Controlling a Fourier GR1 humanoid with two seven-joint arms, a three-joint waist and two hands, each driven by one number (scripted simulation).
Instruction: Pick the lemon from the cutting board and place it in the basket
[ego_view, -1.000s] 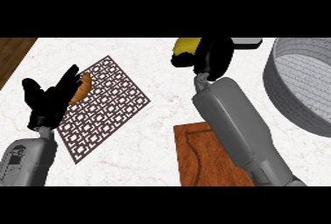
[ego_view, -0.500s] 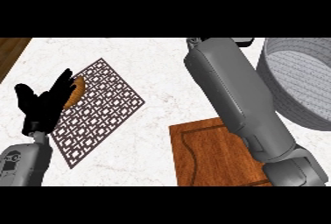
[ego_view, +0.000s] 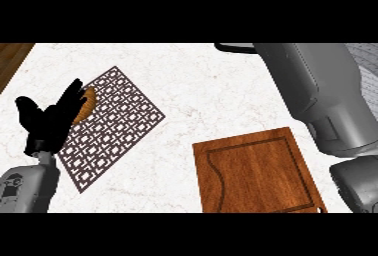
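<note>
My left hand (ego_view: 50, 117) rested fingers spread over the patterned mat (ego_view: 111, 125), cutting board (ego_view: 255, 175) bare, right hand out of frame, its fingers unknowable.

worktop (ego_view: 199, 95): white marble | cutting board (ego_view: 255, 175): brown wood, at near edge, nothing on it | patterned mat (ego_view: 111, 125): left side, lying diagonally | left hand (ego_view: 52, 120): fingers up and spread, over mat's left edge | right forearm (ego_view: 317, 95): reaches to far right corner, hand out of sight
</note>
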